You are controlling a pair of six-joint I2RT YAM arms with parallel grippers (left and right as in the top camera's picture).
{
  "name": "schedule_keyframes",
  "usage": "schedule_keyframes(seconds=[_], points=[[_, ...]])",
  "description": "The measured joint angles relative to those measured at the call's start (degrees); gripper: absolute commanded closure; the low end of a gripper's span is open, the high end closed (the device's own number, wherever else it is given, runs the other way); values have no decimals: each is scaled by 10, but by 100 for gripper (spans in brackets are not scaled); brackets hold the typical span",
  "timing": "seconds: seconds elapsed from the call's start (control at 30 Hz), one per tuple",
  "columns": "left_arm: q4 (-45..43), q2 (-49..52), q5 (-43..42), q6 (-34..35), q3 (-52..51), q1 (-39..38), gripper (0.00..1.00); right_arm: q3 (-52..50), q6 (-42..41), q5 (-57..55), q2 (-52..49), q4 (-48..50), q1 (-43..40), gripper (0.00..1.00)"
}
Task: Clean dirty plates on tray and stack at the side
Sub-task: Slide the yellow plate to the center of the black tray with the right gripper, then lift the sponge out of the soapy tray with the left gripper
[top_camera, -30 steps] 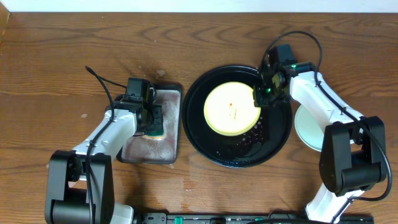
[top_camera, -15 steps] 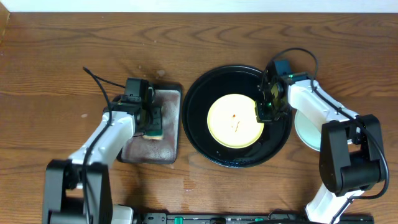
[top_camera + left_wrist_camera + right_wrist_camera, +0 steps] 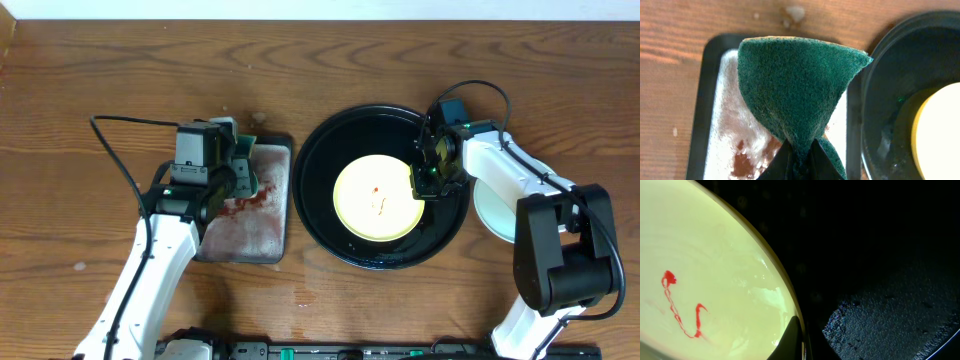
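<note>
A pale yellow plate [image 3: 375, 195] with a thin red smear [image 3: 680, 305] lies in the glossy black tray [image 3: 325, 150]. My right gripper [image 3: 420, 180] is shut on that plate's right rim, one dark finger [image 3: 792, 337] resting on its top face. A pale mint-blue plate [image 3: 490, 210] sits on the table right of the tray, partly under the right arm. My left gripper [image 3: 801, 162] is shut on a green sponge [image 3: 800, 90], held lifted over the grey tray, left of the black tray.
A rectangular grey tray [image 3: 250, 225] with a wet surface and a red-brown stain [image 3: 742, 160] lies left of the black tray. Water droplets speckle the black tray floor [image 3: 890, 310]. Bare wooden table surrounds both.
The left gripper has lifted the sponge off the grey tray, baring the stain. The right gripper shifted the yellow plate slightly down and right, then held still.
</note>
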State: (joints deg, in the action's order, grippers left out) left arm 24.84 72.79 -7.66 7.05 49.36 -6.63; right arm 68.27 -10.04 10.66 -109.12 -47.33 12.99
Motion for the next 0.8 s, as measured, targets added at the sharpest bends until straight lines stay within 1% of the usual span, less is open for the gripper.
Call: schedule_keyframes(seconds=[0.67,0.8], points=[[-12,-8,-3,9,0,0,93,0,0,0,0,0,0,99],[-28,-8,-30,29,0,5,93,0,0,0,0,0,0,99]])
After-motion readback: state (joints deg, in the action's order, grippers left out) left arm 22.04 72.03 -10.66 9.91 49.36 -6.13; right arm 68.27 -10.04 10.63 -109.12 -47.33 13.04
